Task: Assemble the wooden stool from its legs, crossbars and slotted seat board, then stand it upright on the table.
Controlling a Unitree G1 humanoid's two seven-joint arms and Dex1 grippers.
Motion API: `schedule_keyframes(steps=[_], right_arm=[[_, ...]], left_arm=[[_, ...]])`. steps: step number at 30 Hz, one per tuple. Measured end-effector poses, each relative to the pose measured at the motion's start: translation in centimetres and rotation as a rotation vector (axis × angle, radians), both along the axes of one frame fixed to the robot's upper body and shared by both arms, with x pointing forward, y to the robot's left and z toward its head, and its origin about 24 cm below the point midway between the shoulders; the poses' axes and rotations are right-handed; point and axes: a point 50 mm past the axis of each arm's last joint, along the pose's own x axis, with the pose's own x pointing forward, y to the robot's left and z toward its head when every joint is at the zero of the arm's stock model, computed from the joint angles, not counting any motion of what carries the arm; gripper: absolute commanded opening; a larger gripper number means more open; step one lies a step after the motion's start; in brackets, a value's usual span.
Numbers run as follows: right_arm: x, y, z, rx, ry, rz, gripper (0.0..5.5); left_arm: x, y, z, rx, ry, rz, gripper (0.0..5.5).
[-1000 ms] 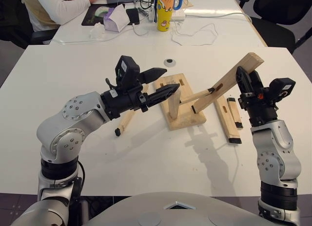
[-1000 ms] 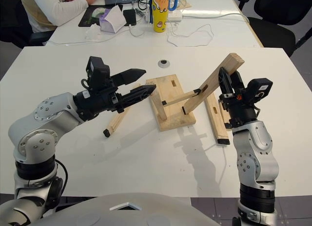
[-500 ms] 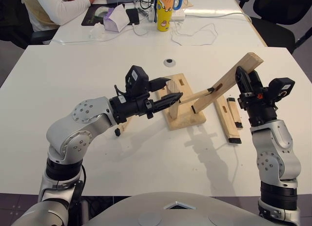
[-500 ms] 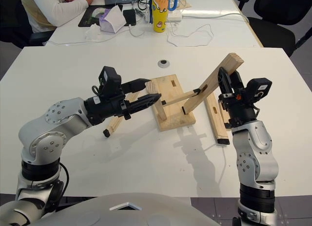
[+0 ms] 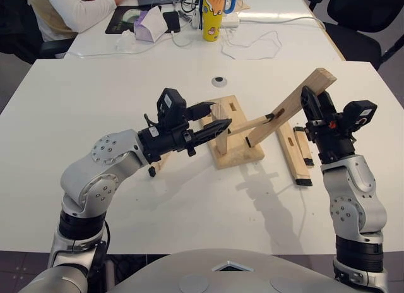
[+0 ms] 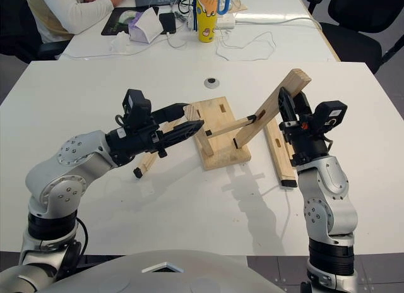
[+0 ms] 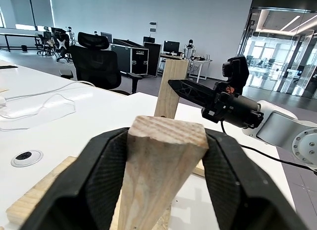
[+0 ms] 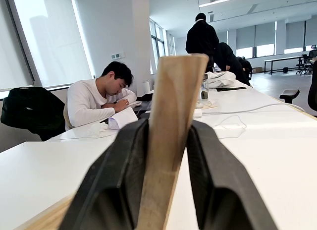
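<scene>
Both clamp: left end effector (image 5: 218, 116) upright leg (image 7: 166, 160), right end effector (image 5: 308, 100) tilted leg (image 5: 281, 113).

Left gripper (image 6: 189, 119) around upright leg (image 6: 205, 141) on seat board (image 6: 224, 151), right gripper (image 6: 291, 103) holding tilted leg (image 6: 265, 113), crossbar (image 6: 230, 126) joining them.
</scene>
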Motion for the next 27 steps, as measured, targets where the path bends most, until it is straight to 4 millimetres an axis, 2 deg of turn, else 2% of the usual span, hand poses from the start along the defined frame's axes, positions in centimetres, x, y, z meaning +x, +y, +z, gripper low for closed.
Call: schedule_keyframes(steps=[7,16,27], right_arm=[[0.1,0.5,0.0,-0.092,0.012,0.039,1.1],[1.0,0.9,0.4,-0.123,0.007,0.075,1.11],[3.2,1.3,1.4,-0.155,0.064,0.136,1.11]], left_arm=[[-0.5,0.6,-2.0,-0.011,-0.018,0.043,2.21],[-0.6,0.7,-2.2,0.0,-0.077,0.051,2.13],[-0.6,0.9,-1.9,0.031,-0.124,0.057,2.09]])
